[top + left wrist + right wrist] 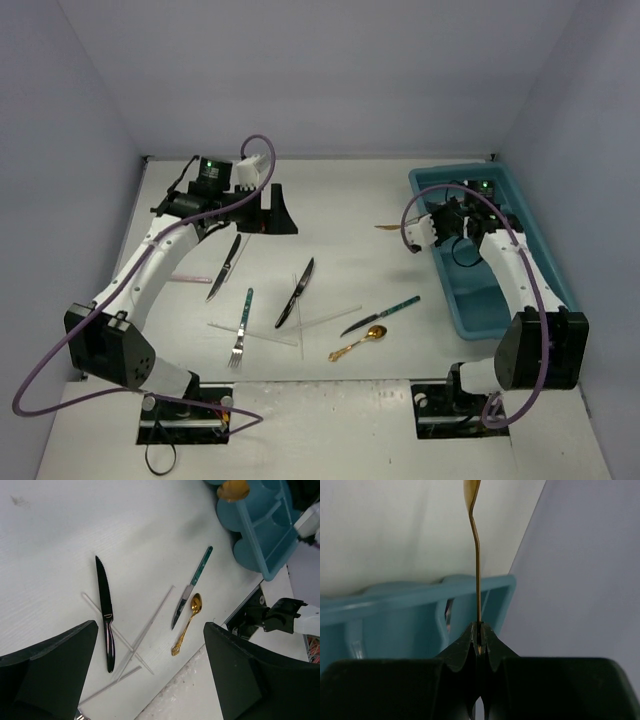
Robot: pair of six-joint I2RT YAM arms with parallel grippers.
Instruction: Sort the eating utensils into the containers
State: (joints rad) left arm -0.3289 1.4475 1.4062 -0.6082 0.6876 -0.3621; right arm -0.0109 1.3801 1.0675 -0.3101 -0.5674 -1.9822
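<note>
- Right gripper fills the bottom of its wrist view, its jaws pressed together on the handle end of a held gold spoon.
- That spoon's handle runs straight out from the jaws, across the rim of the teal-blue tray, and its bowl sits over the white bench just outside the tray's left wall.
- Seen from above, the right gripper is above the tray's far left corner, and the tray stands at the right side of the bench.
- Left gripper hangs above the far left part of the bench, its jaws spread wide with nothing between them.
- Below it, in its wrist view, a black knife lies across thin white sticks that cross one another.
- Just beside these lie a teal-handled knife and a loose gold spoon, the spoon's bowl next to the knife's blade.
- Nearer the left arm, a teal-handled fork lies with its tines toward the arm bases, and a second dark knife lies close to the left arm.
- All these loose pieces rest on the bench, well apart from the tray.
</note>
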